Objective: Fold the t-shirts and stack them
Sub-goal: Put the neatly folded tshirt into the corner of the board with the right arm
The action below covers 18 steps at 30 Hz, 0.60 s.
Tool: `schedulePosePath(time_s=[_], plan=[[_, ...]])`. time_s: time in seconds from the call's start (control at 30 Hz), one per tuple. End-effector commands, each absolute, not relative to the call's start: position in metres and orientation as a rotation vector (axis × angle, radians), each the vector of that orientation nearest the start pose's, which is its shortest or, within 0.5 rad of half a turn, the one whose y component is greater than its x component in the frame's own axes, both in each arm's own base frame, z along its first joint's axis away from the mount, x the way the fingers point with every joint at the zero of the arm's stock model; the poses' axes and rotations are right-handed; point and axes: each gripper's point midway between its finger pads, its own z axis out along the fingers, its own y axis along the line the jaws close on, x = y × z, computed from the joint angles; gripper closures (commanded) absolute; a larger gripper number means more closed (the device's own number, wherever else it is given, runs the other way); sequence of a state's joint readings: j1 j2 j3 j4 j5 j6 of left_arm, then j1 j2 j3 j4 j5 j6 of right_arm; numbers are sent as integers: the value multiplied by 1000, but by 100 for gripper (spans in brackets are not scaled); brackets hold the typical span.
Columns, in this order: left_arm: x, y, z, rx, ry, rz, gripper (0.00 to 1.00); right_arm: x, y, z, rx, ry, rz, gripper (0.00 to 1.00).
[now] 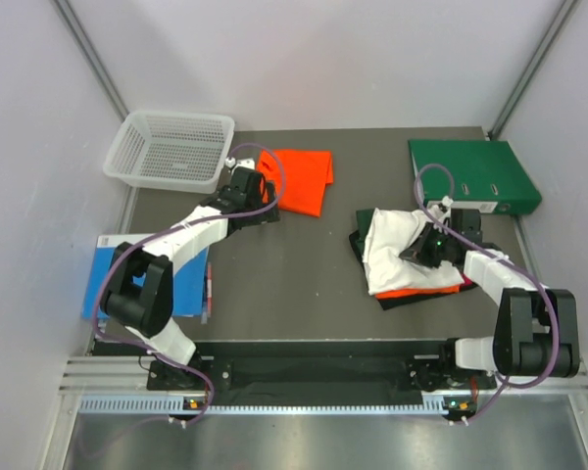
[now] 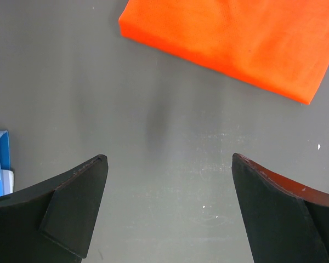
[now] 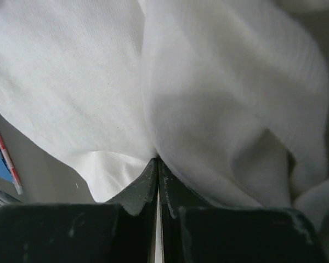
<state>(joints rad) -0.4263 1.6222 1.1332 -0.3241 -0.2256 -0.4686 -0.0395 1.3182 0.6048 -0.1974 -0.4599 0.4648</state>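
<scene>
Bunching inside right pincer (image 3: 157, 163), white t-shirt (image 3: 71, 82)

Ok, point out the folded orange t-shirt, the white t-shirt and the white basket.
folded orange t-shirt (image 1: 302, 181): top external view, middle of the folded panel.
white t-shirt (image 1: 392, 253): top external view, its crumpled middle.
white plastic basket (image 1: 176, 116): top external view, far rim.

A folded orange t-shirt (image 1: 302, 179) lies flat on the tabletop (image 1: 304, 284), far and left of centre, a neat rectangle (its edges look crisp in the left wrist view). On the right sits a heap. A crumpled white t-shirt (image 1: 397, 250) is loosely bunched on top, and a second orange t-shirt (image 1: 418, 291) and a black t-shirt (image 1: 361, 243) peek out beneath.
</scene>
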Motion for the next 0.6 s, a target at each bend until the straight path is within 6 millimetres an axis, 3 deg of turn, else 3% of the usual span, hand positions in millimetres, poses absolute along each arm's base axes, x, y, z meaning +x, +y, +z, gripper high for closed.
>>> schedulePosePath(time_s=[0.0, 0.1, 0.23, 0.3, 0.37, 0.4, 0.47, 0.5, 0.57], plan=[[405, -159, 124, -150, 2319, -171, 1, 267, 101, 46, 352, 2569, 712, 100], [406, -156, 125, -147, 2315, -151, 1, 286, 114, 95, 227, 2436, 712, 97], [409, -153, 125, -143, 2306, -127, 1, 309, 131, 163, 80, 2263, 748, 64], [414, -153, 127, -146, 2296, -112, 1, 319, 140, 180, 22, 2206, 775, 42], [419, -153, 127, -147, 2292, -105, 1, 333, 149, 200, -16, 2134, 811, 34], [424, -155, 126, -144, 2293, -101, 1, 341, 154, 198, -24, 2138, 833, 34], [429, -158, 124, -143, 2297, -101, 1, 359, 167, 215, -45, 2066, 890, 33], [434, -160, 120, -141, 2304, -99, 1, 369, 175, 204, -53, 2085, 919, 33], [439, -162, 117, -143, 2303, -94, 1, 388, 188, 209, -61, 2064, 964, 33]])
